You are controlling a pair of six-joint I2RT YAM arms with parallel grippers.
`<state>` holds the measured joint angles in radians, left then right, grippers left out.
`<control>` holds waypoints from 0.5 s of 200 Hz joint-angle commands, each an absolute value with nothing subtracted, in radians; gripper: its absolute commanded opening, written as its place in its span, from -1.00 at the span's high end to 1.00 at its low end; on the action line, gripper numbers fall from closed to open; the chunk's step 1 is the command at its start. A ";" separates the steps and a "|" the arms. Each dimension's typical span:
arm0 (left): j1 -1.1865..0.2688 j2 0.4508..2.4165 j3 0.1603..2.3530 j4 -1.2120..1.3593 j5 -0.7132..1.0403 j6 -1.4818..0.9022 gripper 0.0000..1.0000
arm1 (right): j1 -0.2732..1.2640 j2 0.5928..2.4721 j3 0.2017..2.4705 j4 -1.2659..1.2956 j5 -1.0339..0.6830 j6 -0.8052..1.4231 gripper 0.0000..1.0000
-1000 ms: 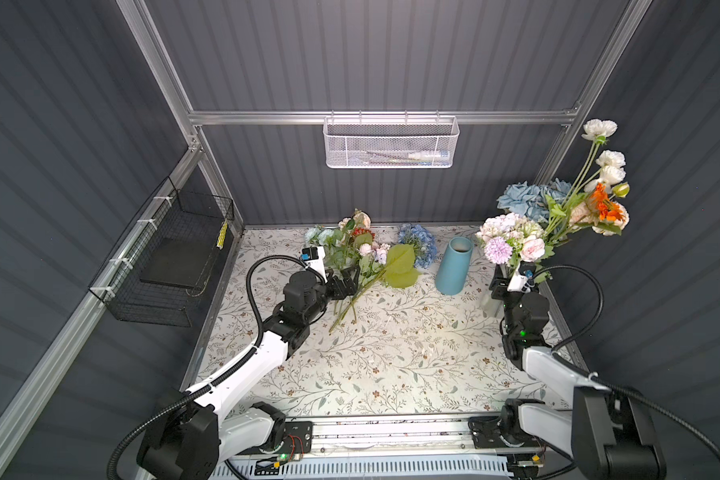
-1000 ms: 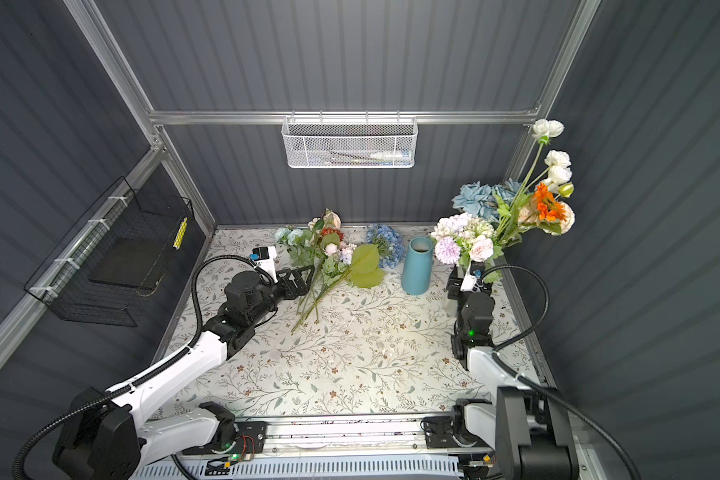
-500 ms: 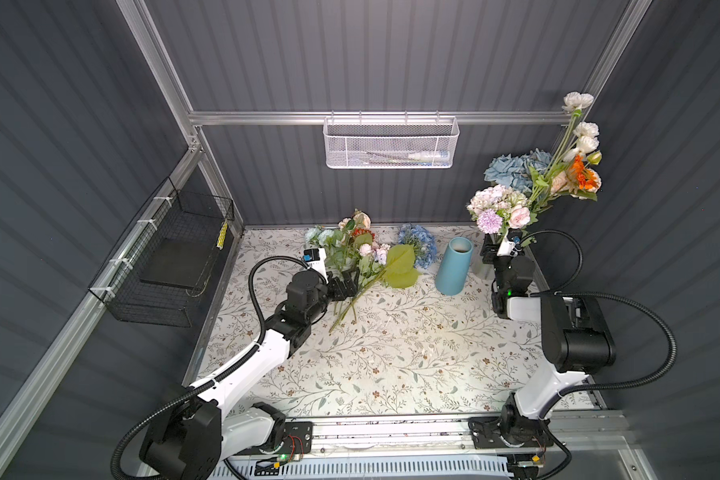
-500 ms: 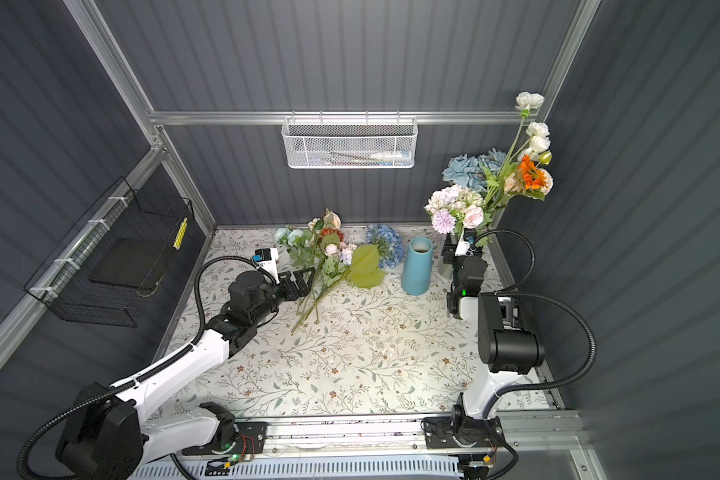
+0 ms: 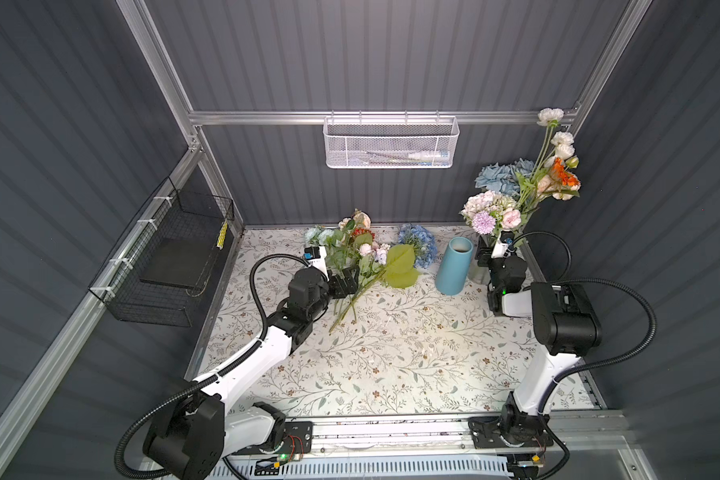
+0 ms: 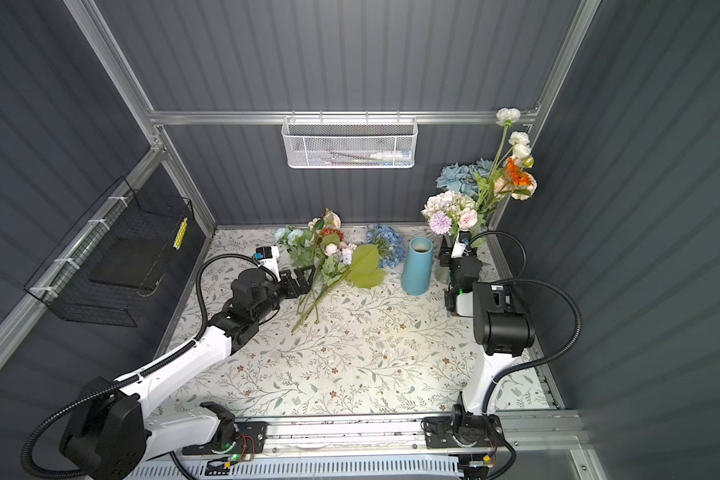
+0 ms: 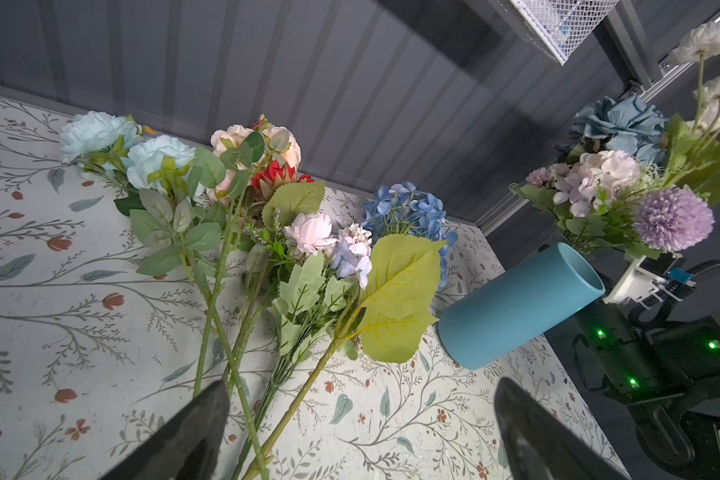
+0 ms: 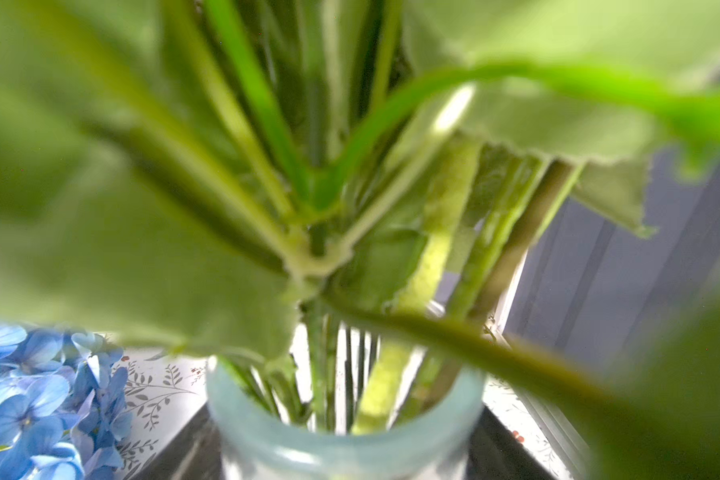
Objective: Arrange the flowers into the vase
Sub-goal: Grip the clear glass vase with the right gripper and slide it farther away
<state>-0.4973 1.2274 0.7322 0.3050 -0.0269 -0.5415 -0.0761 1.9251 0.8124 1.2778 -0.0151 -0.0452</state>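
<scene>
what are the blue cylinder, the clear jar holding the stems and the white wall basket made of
Blue cylinder: opaque, even matte skin, no glare; ceramic or plastic, cannot tell which.
Clear jar: translucent, pale thick rim with a soft sheen; probably glass.
White basket: fine see-through wire mesh with a solid rim; likely painted metal.

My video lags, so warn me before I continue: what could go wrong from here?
1. The bouquet in the glass jar that the right gripper holds is tall and leaning; it may tip on release.
2. The blue vase stands close beside; a nudge could topple it.
3. The open left gripper sits over crossed stems; it may grab several.
</scene>
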 commanded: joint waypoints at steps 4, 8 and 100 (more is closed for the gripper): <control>-0.494 1.242 0.773 0.298 -0.019 -0.519 -0.99 | -0.077 1.908 0.814 1.480 -0.028 -0.048 0.26; -0.493 1.244 0.774 0.299 -0.018 -0.521 -0.99 | -0.076 1.908 0.810 1.479 -0.026 -0.049 0.21; -0.493 1.230 0.744 0.328 -0.015 -0.545 -0.99 | -0.074 1.880 0.723 1.479 -0.019 -0.059 -0.56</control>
